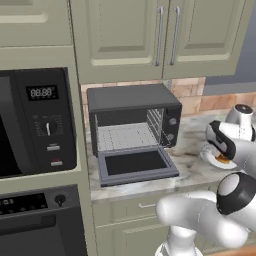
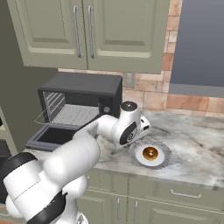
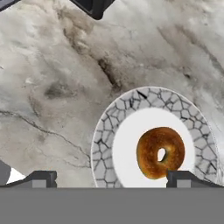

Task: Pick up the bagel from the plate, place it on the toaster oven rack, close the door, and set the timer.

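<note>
Fingertips (image 3: 43, 178) sitting nearest lens, spread wide, gripping nothing; we are viewing gripper (image 3: 112, 179) hovering over plate (image 3: 105, 144). Bagel (image 3: 160, 152) lying on plate's white centre, just above right fingertip. We are seeing plate resting on marble counter (image 2: 197, 144), right of toaster oven (image 1: 132, 100), door (image 1: 136, 165) lying open, rack (image 1: 125, 136) bare.

The bagel (image 3: 160, 152), in the lower right of the hand view, is showing a glossy, browned crust with a slightly rough look. The plate (image 3: 131, 113) under it is looking like smooth white ceramic with a grey crackled rim. The counter (image 3: 52, 78) is appearing as veined, polished marble. The toaster oven (image 1: 132, 97) at the left base view's centre is looking like matt dark metal, its rack (image 1: 125, 136) a pale wire grid.
</note>
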Available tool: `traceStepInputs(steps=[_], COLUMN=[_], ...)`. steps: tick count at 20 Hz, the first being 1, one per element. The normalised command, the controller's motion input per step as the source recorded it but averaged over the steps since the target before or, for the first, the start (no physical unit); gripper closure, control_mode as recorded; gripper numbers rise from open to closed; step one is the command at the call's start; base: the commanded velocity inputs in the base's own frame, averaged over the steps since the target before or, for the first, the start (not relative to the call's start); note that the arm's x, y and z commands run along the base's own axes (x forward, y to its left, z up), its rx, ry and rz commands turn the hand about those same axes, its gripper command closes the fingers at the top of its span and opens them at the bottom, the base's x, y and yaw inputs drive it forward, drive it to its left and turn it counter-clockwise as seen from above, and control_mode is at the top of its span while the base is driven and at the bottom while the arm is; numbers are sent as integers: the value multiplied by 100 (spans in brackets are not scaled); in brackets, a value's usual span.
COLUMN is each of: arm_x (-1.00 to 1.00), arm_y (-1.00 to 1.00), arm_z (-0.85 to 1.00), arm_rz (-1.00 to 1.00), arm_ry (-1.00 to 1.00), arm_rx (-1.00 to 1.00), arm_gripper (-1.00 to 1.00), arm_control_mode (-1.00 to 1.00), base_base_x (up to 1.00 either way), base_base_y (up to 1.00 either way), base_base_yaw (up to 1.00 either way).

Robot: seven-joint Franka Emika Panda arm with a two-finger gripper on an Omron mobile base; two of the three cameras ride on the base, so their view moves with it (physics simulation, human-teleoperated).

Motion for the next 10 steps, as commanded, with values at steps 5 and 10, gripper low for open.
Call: traceStepInputs(steps=[5, 10], arm_x=[20, 29], arm_y=[-18, -8], arm_z=[-4, -5], arm_rz=[-43, -45], arm_ry=[5, 7], arm_rx=[0, 0], arm_gripper=[-100, -100], arm_control_mode=[-100, -100], base_base_x=[0, 0], base_base_y=[0, 0], base_base_yaw=[0, 0])
